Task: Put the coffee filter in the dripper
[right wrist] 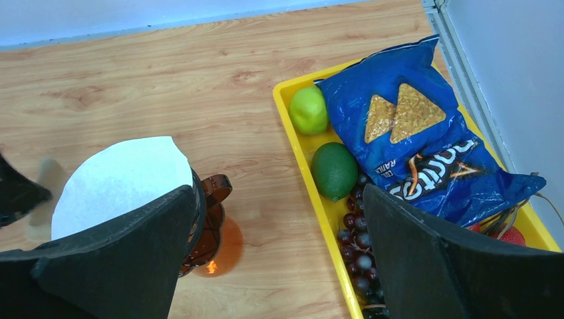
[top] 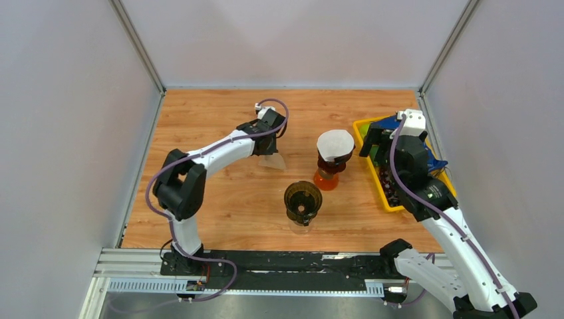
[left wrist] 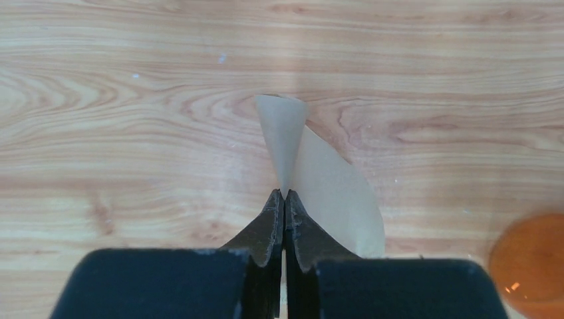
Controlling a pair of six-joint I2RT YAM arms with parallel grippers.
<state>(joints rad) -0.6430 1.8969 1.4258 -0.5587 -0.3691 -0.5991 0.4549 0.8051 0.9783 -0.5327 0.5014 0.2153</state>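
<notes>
My left gripper [top: 271, 147] is shut on the edge of a beige paper coffee filter [top: 273, 161] at the table's middle back; in the left wrist view the closed gripper [left wrist: 284, 194] pinches the filter [left wrist: 332, 193], which fans out ahead and to the right over the wood. An empty dark dripper [top: 303, 201] stands on a glass nearer the front. A second dripper [top: 334, 154] on an amber server holds a white filter [right wrist: 123, 176]. My right gripper [top: 371, 141] is open and empty beside it; its jaws stand wide apart [right wrist: 279, 193].
A yellow tray [top: 362, 126] at the right wall holds two limes [right wrist: 334, 169], a blue chip bag [right wrist: 412, 139] and grapes [right wrist: 356, 249]. The amber server [right wrist: 216, 229] also shows at the lower right of the left wrist view [left wrist: 532, 266]. Grey walls enclose the table.
</notes>
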